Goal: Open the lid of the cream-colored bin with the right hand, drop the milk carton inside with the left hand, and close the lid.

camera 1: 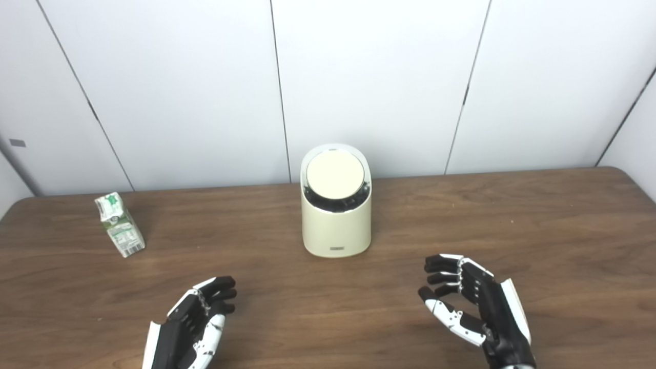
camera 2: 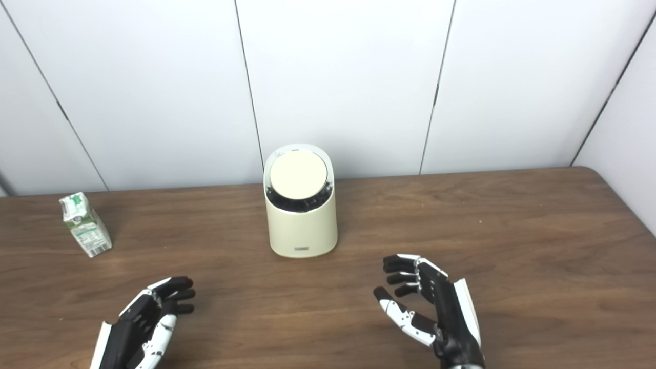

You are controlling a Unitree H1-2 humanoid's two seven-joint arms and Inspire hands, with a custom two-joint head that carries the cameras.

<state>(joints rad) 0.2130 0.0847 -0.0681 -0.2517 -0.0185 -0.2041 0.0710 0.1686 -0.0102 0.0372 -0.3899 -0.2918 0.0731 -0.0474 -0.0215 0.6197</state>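
The cream-colored bin point(camera 1: 336, 225) stands upright at the table's middle, its round lid point(camera 1: 335, 175) down on top. A small green-and-white milk carton point(camera 1: 119, 224) stands at the far left, leaning slightly. My left hand point(camera 1: 193, 323) hovers near the front edge, open and empty, well to the right of and nearer than the carton. My right hand point(camera 1: 474, 307) is open with fingers curled loosely, in front of the bin and to its right, touching nothing.
The brown wooden table point(camera 1: 538, 230) has a rounded far-right corner. White wall panels point(camera 1: 379, 77) rise directly behind the bin. A tiny speck lies on the wood at the right.
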